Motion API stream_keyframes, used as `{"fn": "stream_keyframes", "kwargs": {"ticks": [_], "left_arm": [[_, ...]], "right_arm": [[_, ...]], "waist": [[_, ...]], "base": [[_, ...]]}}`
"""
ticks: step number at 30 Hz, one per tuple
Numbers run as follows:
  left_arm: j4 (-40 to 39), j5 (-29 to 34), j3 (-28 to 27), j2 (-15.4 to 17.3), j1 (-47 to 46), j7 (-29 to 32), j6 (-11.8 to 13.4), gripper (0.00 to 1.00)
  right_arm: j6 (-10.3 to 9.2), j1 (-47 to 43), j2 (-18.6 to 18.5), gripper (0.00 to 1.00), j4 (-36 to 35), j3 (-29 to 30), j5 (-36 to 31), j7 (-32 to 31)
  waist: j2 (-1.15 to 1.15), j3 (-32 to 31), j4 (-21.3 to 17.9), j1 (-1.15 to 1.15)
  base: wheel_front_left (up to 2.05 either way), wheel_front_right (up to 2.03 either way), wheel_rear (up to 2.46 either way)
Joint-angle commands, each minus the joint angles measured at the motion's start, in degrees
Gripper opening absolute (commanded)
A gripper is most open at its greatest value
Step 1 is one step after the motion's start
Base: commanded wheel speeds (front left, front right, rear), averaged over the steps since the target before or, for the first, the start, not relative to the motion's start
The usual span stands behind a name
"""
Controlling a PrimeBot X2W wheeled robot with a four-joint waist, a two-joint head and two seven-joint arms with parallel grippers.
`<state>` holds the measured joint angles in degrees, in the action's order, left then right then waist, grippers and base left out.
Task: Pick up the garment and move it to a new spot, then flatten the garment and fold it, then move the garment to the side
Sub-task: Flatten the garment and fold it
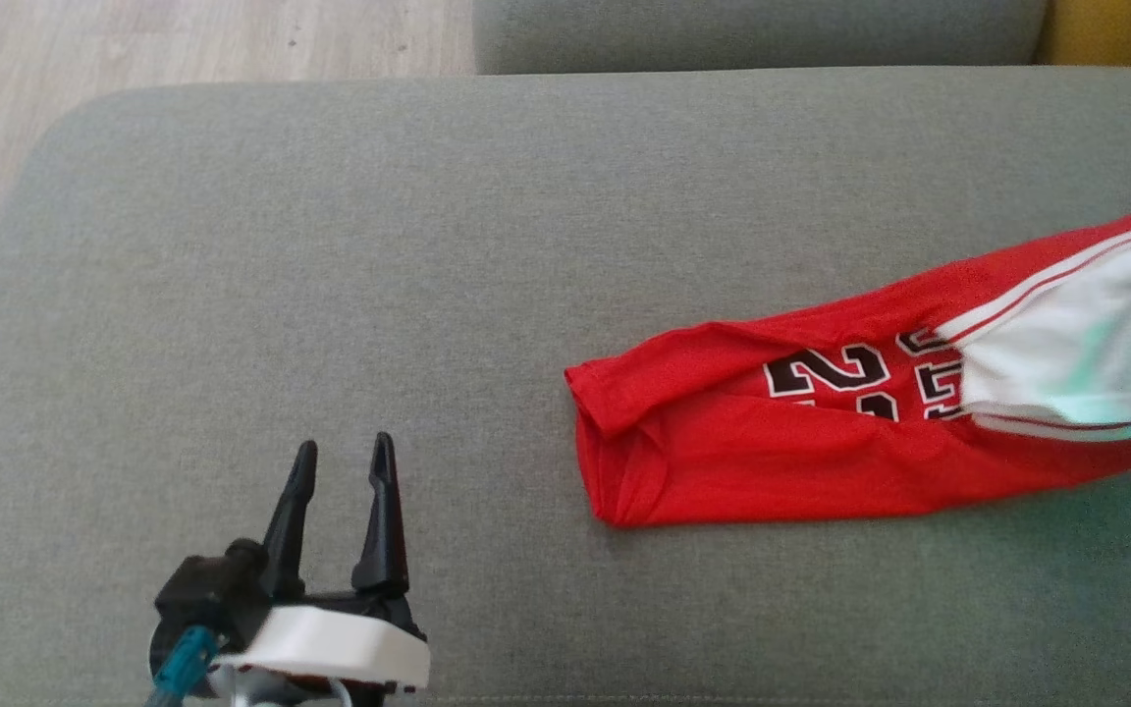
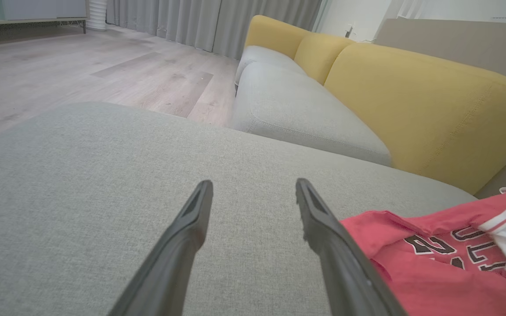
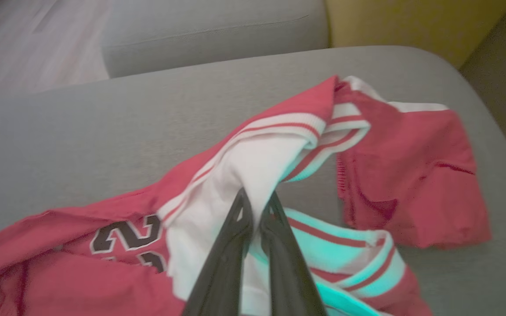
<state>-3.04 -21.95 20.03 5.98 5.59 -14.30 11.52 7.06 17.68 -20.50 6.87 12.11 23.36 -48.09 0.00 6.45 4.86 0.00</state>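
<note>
Garment (image 1: 801,462) by right edge of broad cushion (image 1: 330,245), trim pinched in right claw (image 3: 257,196) (left claw (image 1: 344,444) agape)

Soft daylight; motion blur, teal glare on garment (image 3: 244,158).

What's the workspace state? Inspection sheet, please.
Surface: grey sofa cushion, with the garment lying on it.
Job's things: red jersey, crumpled, on the cushion's right part, number print showing.
Clutter: nothing seen.
End effectors: left end effector open, left of the jersey and apart from it; right end effector shut on the jersey's white fabric.
Cables: teal cable at the left wrist.
Surroundings: wood floor, yellow backrest, grey curtains.
</note>
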Motion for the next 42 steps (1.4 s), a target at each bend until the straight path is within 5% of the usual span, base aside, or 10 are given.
{"fn": "stream_keyframes", "kwargs": {"ticks": [1,11,27,28,29,30,34,37,39,42], "left_arm": [[-1.4,-0.2,-1.5,-0.6,-1.3,-0.7,-0.4,1.0],[0.9,0.4,-0.4,-2.5,-3.6,-0.7,-2.4,1.0],[4.1,-0.1,0.5,-3.1,-5.2,-0.7,-2.8,1.0],[4.1,-0.2,0.5,-3.1,-5.2,-0.7,-2.8,1.0],[4.2,-0.2,0.4,-3.1,-5.1,-0.7,-2.7,1.0],[4.3,-0.3,0.4,-3.1,-5.0,-0.7,-2.7,1.0],[4.4,-0.2,0.1,-3.1,-4.5,-0.7,-2.2,1.0],[4.4,0.1,-0.3,-3.1,-3.9,-0.7,-2.2,1.0],[4.1,0.6,-0.6,-3.1,-3.7,-0.7,-2.3,1.0],[3.6,1.1,-1.6,-3.0,-3.1,-0.7,-2.3,1.0]], "right_arm": [[0.43,0.6,-0.1,0.0,-4.0,-2.5,1.0,-1.1],[0.43,-1.4,16.0,0.0,-10.5,-17.3,2.4,-7.7],[0.43,2.4,17.6,0.0,4.7,-25.1,6.5,5.3],[0.43,2.5,17.6,0.36,5.2,-25.3,7.8,6.2],[0.43,2.5,17.6,0.89,5.7,-25.7,9.5,7.1],[0.43,2.5,17.6,1.0,6.1,-26.4,11.6,7.9],[0.43,2.5,17.6,1.0,7.0,-29.7,24.2,14.6],[0.43,2.6,17.6,1.0,5.9,-32.5,27.6,19.2],[0.43,2.3,17.6,1.0,4.8,-32.9,26.7,23.1],[0.43,0.7,17.6,1.0,2.1,-32.4,16.5,28.8]], "waist": [[0.0,0.0,0.3,0.0],[0.0,1.5,2.6,0.0],[0.0,1.0,6.4,0.0],[0.0,0.9,6.4,0.0],[0.0,0.7,6.3,0.0],[0.0,0.5,6.1,0.0],[0.0,-0.4,4.7,0.0],[0.0,-1.3,3.3,0.0],[0.0,-2.1,2.6,0.0],[0.0,-3.6,1.7,0.0]], "base": [[0.0,0.0,0.0],[0.0,0.0,0.0],[0.0,0.0,0.0],[0.0,0.0,0.0],[0.0,0.0,0.0],[0.0,0.0,0.0],[0.0,0.0,0.0],[0.0,0.0,0.0],[0.0,0.0,0.0],[0.0,0.0,0.0]]}}
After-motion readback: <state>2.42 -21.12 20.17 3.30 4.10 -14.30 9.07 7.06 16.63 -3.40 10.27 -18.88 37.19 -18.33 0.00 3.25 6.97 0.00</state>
